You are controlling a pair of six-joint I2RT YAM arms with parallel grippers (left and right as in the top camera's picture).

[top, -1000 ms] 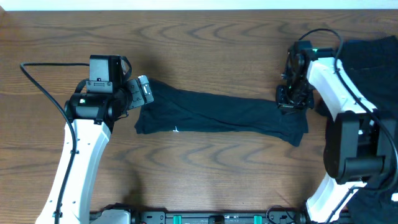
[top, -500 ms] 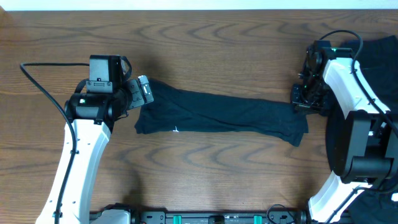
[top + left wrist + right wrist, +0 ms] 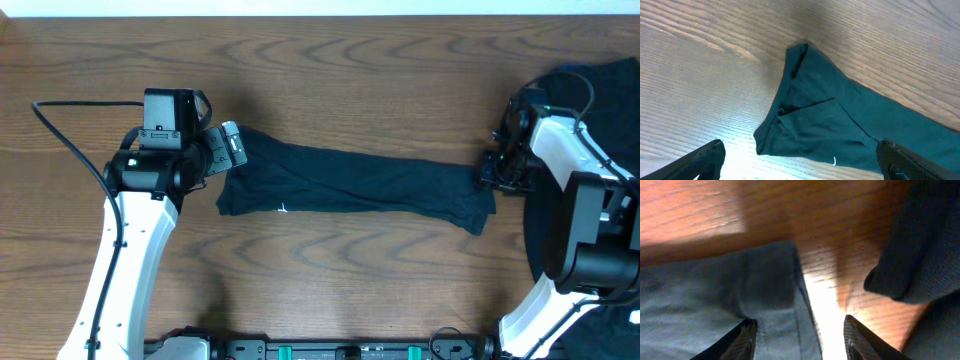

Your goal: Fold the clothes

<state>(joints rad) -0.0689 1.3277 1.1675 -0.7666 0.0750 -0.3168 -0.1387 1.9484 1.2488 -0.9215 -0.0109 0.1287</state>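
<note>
Two ends, two empty open claws: left claw [image 3: 234,146] and right claw [image 3: 488,175] flank the T-shirt [image 3: 350,180] stretched lengthwise between them

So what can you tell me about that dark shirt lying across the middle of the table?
The shirt is soft, plain navy-black cloth, gathered into a long creased band lying flat on the wooden table. A tiny white speck shows near its lower left edge. Its ends lie below the open left gripper and open right gripper; neither holds it.
</note>
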